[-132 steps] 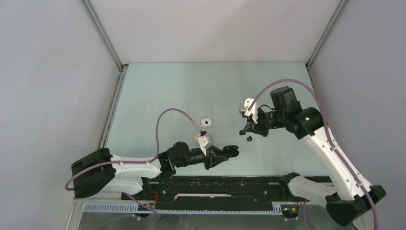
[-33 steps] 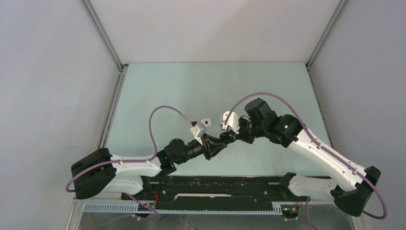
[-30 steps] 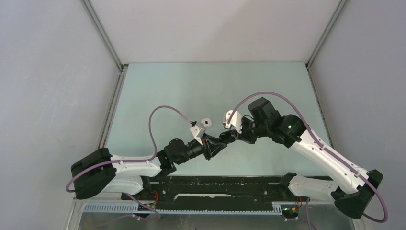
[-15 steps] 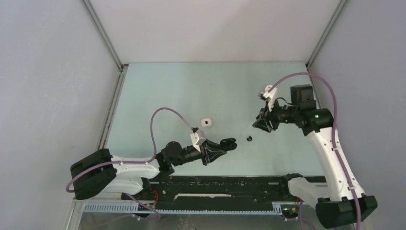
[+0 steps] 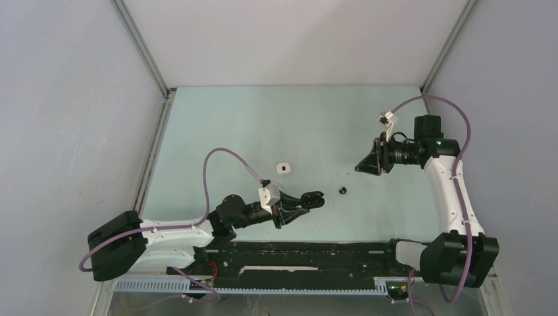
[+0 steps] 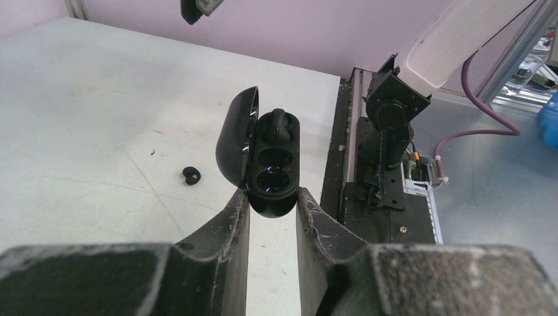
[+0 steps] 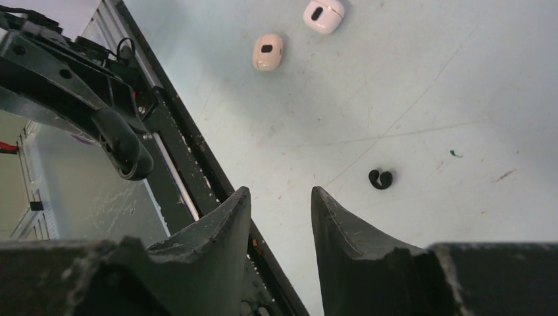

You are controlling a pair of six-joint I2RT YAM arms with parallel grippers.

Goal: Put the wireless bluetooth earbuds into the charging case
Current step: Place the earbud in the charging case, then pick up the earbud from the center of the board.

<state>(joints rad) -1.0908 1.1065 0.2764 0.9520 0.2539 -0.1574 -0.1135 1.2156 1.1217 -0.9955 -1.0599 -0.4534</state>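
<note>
My left gripper (image 5: 299, 205) is shut on an open black charging case (image 5: 312, 198) and holds it above the table. In the left wrist view the case (image 6: 270, 161) has its lid tipped left. A black earbud (image 6: 279, 122) appears to sit at its far end, and two hollows below it are empty. A second black earbud (image 5: 342, 190) lies on the table right of the case. It also shows in the left wrist view (image 6: 191, 175) and the right wrist view (image 7: 380, 178). My right gripper (image 5: 360, 166) is open and empty, up and right of that earbud, and shows in its own view (image 7: 281, 191).
A small white rounded piece (image 5: 283, 167) with a dark spot lies behind the left gripper. The right wrist view shows two such pieces (image 7: 268, 51) (image 7: 324, 14). The black base rail (image 5: 296, 253) runs along the near edge. Walls enclose the table.
The right gripper has pulled away from the case, swinging right and back, open and empty. The left gripper has risen slightly, still holding the open case.
</note>
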